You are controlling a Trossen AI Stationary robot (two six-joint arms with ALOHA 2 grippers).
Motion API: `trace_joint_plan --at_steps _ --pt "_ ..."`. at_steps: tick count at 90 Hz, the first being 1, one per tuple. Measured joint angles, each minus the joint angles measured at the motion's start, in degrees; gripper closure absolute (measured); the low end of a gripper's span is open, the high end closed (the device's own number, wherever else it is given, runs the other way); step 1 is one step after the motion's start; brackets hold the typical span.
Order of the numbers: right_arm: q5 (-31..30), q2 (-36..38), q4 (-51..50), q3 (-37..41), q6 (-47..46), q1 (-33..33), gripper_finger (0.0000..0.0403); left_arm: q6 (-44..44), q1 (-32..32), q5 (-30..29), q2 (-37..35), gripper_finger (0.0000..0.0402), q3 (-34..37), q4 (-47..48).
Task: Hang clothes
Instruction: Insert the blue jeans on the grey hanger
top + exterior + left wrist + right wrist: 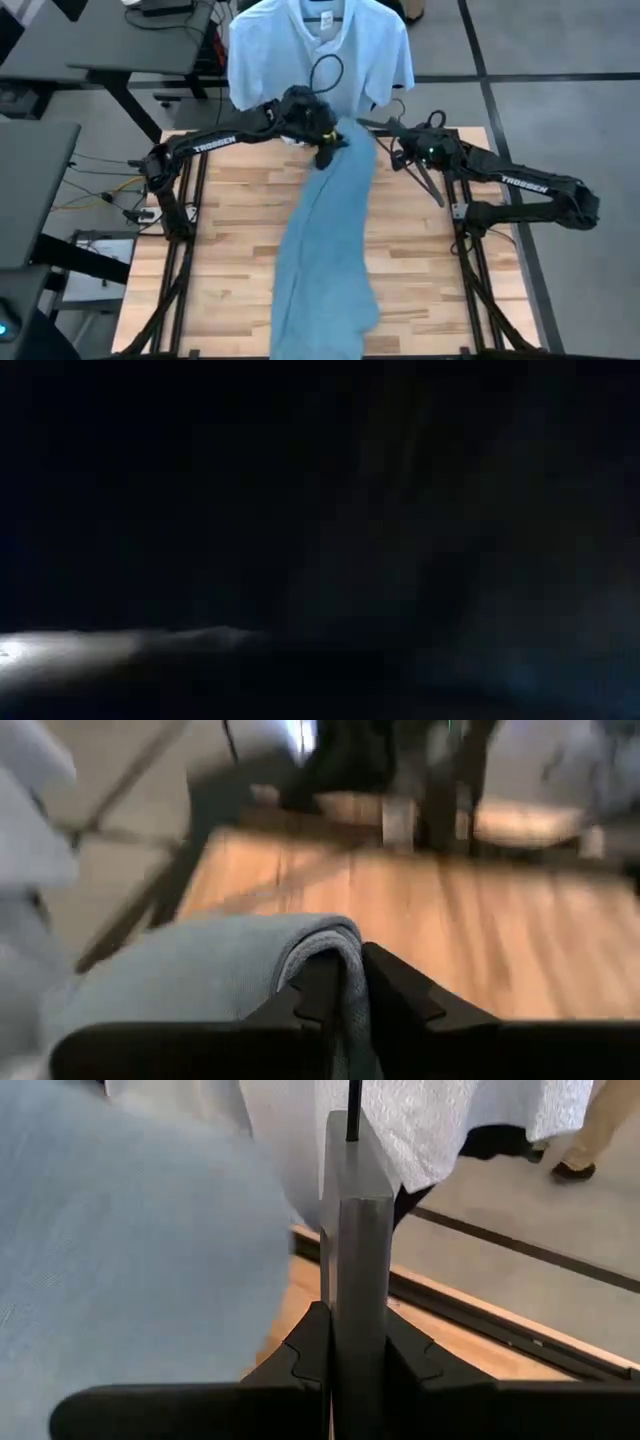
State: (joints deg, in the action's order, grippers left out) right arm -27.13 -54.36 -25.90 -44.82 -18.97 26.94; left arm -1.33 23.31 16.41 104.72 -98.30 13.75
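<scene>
We are at the far edge of the desk [230, 250], and the left gripper [345, 982] has its jaws pinching a fold of the light blue jeans [325, 250], which trail down the middle of the wood and spill over the near edge. The right gripper [355, 1342] sits just beside them, jaws pressed on a dark grey hanger [352, 1250] whose bar stands up between them.

We judge this the jeans step: getting the denim over that hanger. Next we would need to bring cloth and bar together without loosening either grip.

Behind, a pale shirt [320, 50] hangs already. The low view is almost black, apparently covered by cloth. The black t-shirt shows nowhere, and the hanger's hook is cut off.
</scene>
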Motion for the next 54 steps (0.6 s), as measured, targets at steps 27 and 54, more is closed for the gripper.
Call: trace_joint_plan --at_steps 27,54 --pt "3.1 3.0 -5.8 0.0 -2.6 0.2 0.0375 1.9 -0.4 -4.8 5.2 0.0390 0.0 -3.6" --pt "3.3 2.6 -6.7 -0.1 -0.2 2.4 0.0375 -1.0 -0.4 0.7 4.8 0.0399 -1.5 -3.3"
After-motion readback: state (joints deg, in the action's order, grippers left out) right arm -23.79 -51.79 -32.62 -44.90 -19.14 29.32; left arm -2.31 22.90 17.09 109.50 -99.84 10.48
